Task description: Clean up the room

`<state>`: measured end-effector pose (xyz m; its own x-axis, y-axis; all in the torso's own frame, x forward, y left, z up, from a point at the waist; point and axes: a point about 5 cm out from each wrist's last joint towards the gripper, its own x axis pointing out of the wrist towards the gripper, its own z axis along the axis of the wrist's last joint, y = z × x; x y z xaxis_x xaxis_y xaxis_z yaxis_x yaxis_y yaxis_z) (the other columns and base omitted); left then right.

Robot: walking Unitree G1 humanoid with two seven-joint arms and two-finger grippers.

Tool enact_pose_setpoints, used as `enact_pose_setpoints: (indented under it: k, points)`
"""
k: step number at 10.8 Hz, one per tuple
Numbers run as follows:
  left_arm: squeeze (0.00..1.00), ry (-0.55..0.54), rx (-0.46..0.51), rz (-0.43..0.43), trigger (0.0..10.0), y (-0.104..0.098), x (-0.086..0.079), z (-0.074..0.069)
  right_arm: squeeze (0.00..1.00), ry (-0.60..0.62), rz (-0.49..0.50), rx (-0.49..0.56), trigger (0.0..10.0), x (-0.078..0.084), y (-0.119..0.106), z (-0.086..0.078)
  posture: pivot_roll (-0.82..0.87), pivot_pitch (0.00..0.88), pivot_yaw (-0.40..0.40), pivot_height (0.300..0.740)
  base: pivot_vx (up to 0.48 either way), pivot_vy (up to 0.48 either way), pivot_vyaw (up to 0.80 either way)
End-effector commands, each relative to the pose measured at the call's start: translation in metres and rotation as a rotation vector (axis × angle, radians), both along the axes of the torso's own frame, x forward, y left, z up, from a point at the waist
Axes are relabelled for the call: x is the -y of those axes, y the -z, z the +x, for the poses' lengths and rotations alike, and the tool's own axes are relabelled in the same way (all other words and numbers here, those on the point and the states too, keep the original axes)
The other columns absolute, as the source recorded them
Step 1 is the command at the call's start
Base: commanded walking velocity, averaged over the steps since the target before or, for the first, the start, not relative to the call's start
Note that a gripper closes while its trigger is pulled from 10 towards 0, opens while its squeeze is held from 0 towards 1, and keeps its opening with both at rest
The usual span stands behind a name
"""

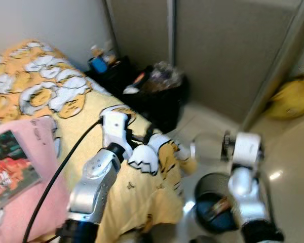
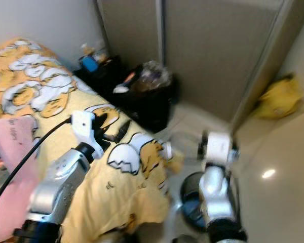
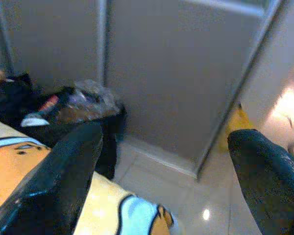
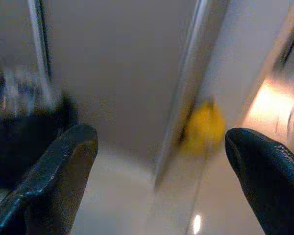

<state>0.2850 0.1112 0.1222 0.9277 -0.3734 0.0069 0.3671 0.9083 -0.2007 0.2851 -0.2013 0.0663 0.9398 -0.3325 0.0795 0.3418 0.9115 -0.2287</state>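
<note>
I stand at the corner of a bed under a yellow egg-print blanket [image 1: 66, 101]. My left gripper [image 1: 142, 137] reaches out over the blanket's corner; in the left wrist view its fingers [image 3: 63, 181] are spread wide with nothing between them. Over the floor beside the bed, my right gripper [image 4: 161, 166] is also open and empty, its silver wrist [image 1: 245, 149] above a round black bin [image 1: 217, 202] that has blue and brown rubbish inside. A black bag [image 1: 157, 93] stuffed with rubbish stands against the wall past the bed.
A pink pillow with a book [image 1: 10, 169] on it lies on the bed at my left. A yellow bag [image 1: 294, 98] sits on the floor by the grey sliding doors [image 1: 218, 45]. A dark stand with bottles [image 1: 104, 63] is in the corner. The pale floor is glossy.
</note>
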Motion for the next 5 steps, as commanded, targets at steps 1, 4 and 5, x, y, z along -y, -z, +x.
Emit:
enact_pose_setpoints:
  k: [1, 4, 5]
  points:
    - [0.00, -0.054, 0.049, -0.035, 10.0, -0.005, -0.009, 0.002, 0.35, -0.064, -0.028, -0.027, 10.0, -0.007, 0.005, -0.004, -0.10, 0.000, 0.060, 0.732, 0.000, 0.000, 0.00]
    - [0.00, 0.046, 0.177, 0.060, 10.0, -0.015, 0.015, 0.006, 0.42, -0.059, 0.009, -0.045, 10.0, -0.010, 0.002, -0.005, -0.12, 0.000, 0.081, 0.732, 0.000, 0.300, 0.80]
    - [0.00, 0.042, 0.183, 0.047, 10.0, -0.017, 0.016, 0.008, 0.41, -0.074, -0.004, -0.034, 10.0, -0.011, 0.001, -0.004, -0.13, 0.000, 0.081, 0.732, 0.000, 0.000, 0.80]
